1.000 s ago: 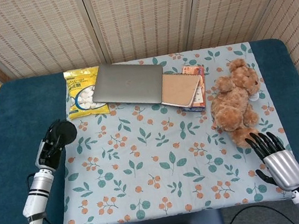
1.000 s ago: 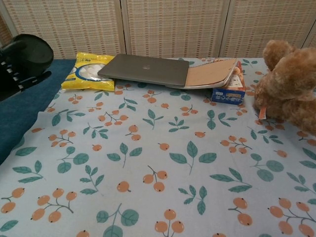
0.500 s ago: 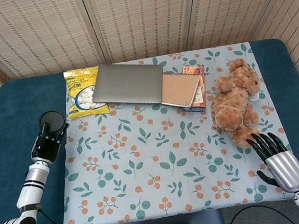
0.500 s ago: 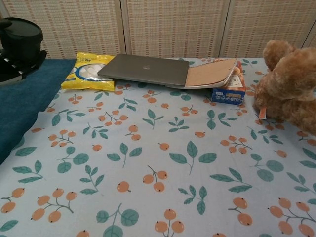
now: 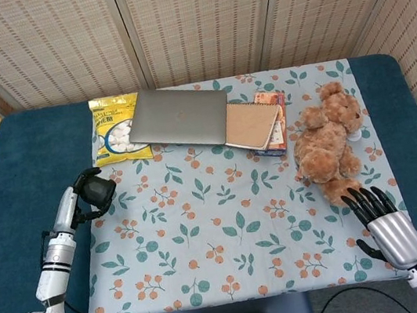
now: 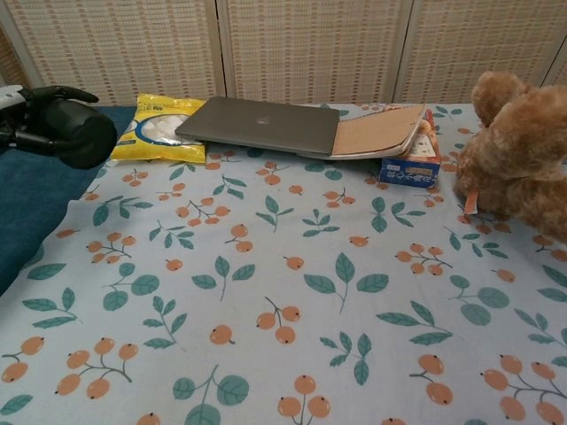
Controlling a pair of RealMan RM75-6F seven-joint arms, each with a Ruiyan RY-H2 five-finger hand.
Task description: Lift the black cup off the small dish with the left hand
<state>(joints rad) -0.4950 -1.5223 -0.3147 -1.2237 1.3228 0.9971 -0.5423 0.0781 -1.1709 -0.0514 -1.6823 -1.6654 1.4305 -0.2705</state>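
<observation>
My left hand (image 5: pixel 80 199) grips the black cup (image 5: pixel 102 194) near the left edge of the flowered cloth. In the chest view the cup (image 6: pixel 81 133) lies on its side in the air, with my left hand (image 6: pixel 31 115) wrapped around it from the left. No small dish shows in either view. My right hand (image 5: pixel 379 218) hovers at the table's front right corner with its fingers spread and nothing in them; the chest view does not show it.
At the back stand a yellow snack bag (image 5: pixel 115 131), a closed grey laptop (image 5: pixel 179 117), a brown notebook (image 5: pixel 252 124) on a box, and a teddy bear (image 5: pixel 328 141) at the right. Blue table (image 5: pixel 18 179) shows left of the cloth.
The left hand has swung right and turned, tipping the cup from upright onto its side and bringing it over the cloth's left edge. The right hand has stayed put.
</observation>
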